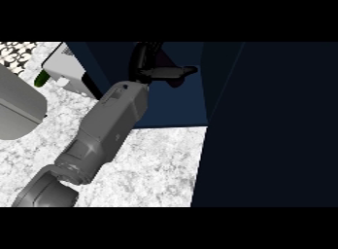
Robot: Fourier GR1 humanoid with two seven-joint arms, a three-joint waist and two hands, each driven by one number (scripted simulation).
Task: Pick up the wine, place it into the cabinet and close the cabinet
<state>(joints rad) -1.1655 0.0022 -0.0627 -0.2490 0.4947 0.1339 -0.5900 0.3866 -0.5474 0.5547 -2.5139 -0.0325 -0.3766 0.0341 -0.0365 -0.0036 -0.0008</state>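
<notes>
My left forearm [111,124] reaches up from the lower left into the dark blue cabinet [179,104]. Its black hand [158,72] is inside the opening, fingers and thumb curled round the dark wine bottle [176,80]. Only small dark maroon parts of the bottle show beside the hand. I cannot tell whether it rests on the cabinet floor. The cabinet door [279,126] stands open as a large dark panel filling the right side. My right hand does not show; a big grey object sits at the left edge.
A white box-like object [66,68] with a green item [40,78] beside it stands at the upper left, close to the cabinet's left wall. The speckled white counter [158,165] spreads below the cabinet. The open door bounds it on the right.
</notes>
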